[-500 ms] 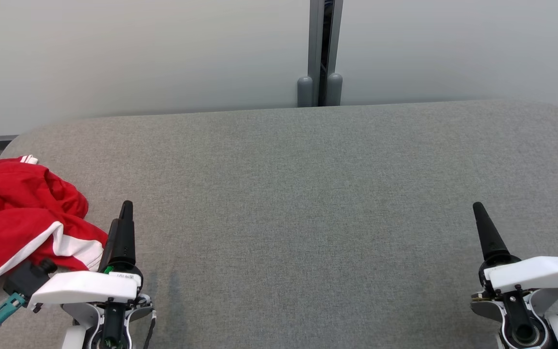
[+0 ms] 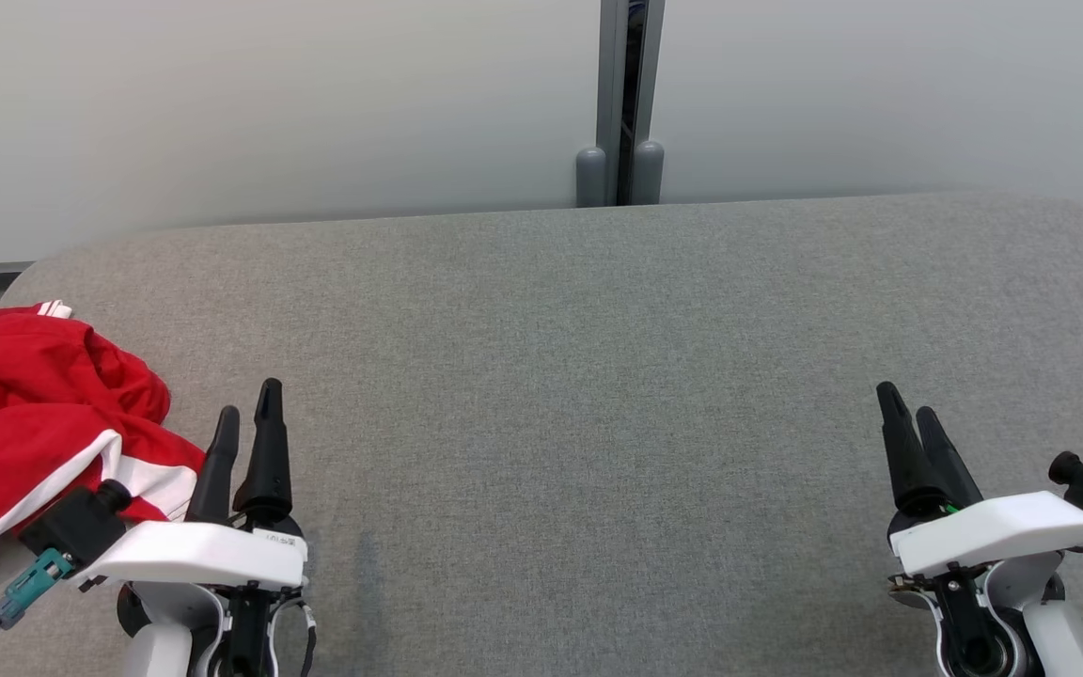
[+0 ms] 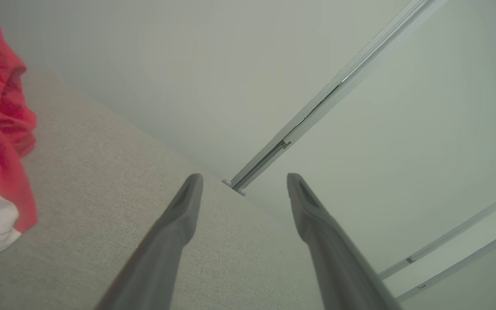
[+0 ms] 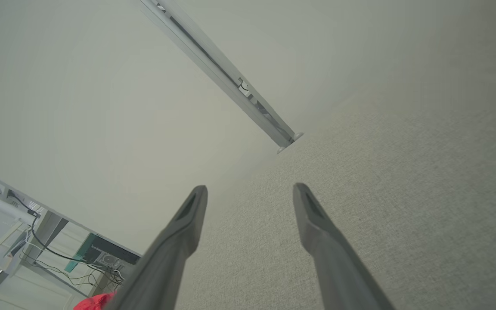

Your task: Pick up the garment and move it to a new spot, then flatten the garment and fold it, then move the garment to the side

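Crumpled red garment with white stripes [image 2: 24,423] lies at the left end of the grey fabric-covered bench [image 2: 598,376], bunched up, with part of it running off the head view's left edge. The left gripper [image 2: 248,402] hangs over the bench's near-left part, just beside the garment's striped edge. It doesn't touch it. Its fingers are spread with nothing between them. The right gripper [image 2: 904,402] is over the bench's near-right part, well apart from the garment, fingers also spread and empty. The step in hand looks like the first pickup, not yet begun. You should swing the left gripper toward the bench's left end and drop onto a raised red fold, not the flat striped edge, so the fingers get a thick bite. Keep them wide until cloth sits between them, then pinch. Lift until the trailing cloth clears the bench, then carry it to the bench's bare middle. Watch the black wrist camera with teal plug [image 2: 71,531]: it could snag the cloth.
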